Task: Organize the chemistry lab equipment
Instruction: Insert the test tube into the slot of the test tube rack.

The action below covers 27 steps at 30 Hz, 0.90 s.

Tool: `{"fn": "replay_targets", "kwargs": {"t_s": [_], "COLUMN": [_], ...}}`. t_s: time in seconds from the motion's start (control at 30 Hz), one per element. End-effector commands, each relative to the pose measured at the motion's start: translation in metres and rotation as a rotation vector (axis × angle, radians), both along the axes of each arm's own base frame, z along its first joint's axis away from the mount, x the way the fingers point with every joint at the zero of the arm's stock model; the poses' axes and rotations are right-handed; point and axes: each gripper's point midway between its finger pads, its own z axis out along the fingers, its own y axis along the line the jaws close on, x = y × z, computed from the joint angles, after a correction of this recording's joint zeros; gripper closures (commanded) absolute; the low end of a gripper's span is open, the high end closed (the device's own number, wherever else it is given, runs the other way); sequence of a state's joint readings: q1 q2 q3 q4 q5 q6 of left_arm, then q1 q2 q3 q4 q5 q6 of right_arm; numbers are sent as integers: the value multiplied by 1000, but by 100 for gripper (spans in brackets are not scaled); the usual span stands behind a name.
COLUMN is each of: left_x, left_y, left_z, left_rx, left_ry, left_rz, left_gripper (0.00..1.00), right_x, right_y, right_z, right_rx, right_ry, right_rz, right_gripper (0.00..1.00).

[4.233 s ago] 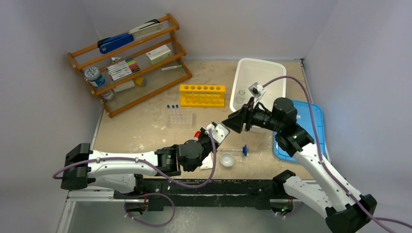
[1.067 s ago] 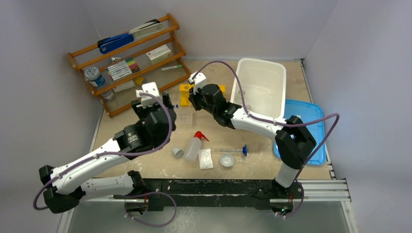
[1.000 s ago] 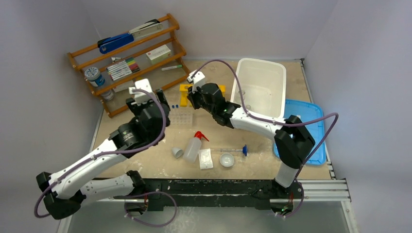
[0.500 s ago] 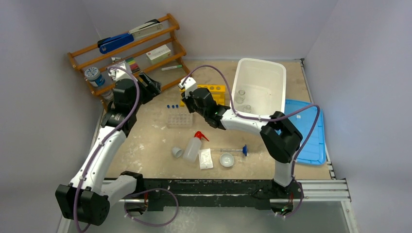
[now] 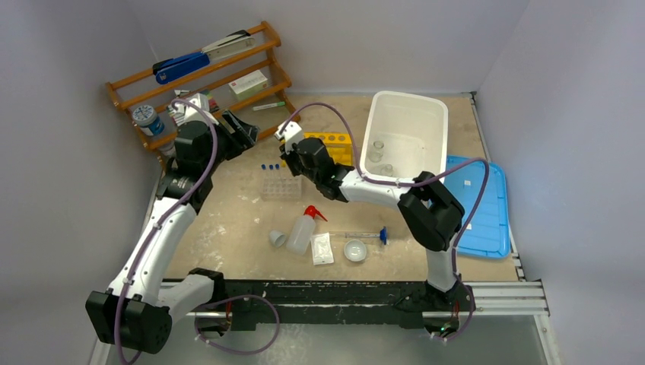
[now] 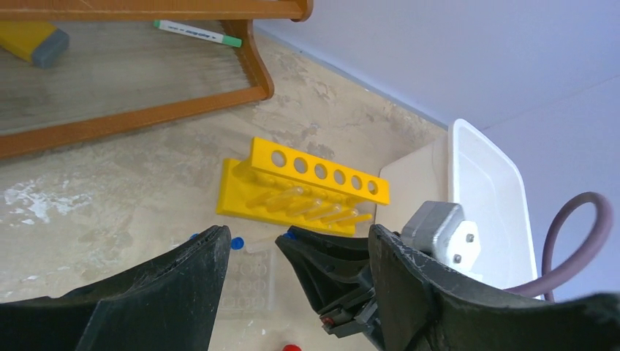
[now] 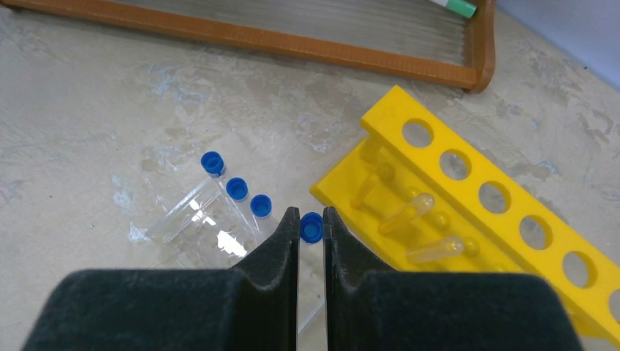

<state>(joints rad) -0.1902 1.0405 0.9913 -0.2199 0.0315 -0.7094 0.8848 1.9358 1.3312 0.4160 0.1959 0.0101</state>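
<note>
Between the fingertips of the right gripper a blue-capped tube is held, the jaws being closed on it at the cap. Only the cap is seen; the clear body is hidden under the fingers, so its long axis cannot be told.

Just to the left of the left finger, three other tubes are standing in the clear rack in a slanted row. The nearest cap is just beside that finger. Just to the right of the right finger the yellow rack is found, with its row of holes running away to the right. Its nearest corner is close to the finger, but contact is not seen.

The coming move is judged to turn on the short way to the left, to the clear rack: the tube should be raised first, then carried over a hole and lowered with the cap upward. Room is open above the tool; at both sides little is left. Beyond the tool the wooden shelf stands well apart.

The left gripper is wide open and empty, farther off on the left beside the shelf. The right arm is therefore the nearer one.
</note>
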Motion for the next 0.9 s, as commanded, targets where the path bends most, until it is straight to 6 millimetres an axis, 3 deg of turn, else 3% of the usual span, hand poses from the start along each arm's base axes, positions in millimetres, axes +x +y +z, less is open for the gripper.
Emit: {"fn": "replay_targets", "kwargs": {"t_s": [0.0,0.2,0.87], "left_x": [-1,-4,-3], "left_y": [13,24,24], "left_z": [41,42,40], "left_rx": [53,102,103], "left_ry": [-93,-88,-90], "left_rz": [38,78,82], "left_gripper": [32,31,31], "right_x": [6,3,6], "right_y": [14,20,23], "right_z": [28,23,5], "right_rx": [39,29,-7], "right_ry": [-77,-77,-65], "right_rz": [-2,8,-4], "right_gripper": [100,100,100]}}
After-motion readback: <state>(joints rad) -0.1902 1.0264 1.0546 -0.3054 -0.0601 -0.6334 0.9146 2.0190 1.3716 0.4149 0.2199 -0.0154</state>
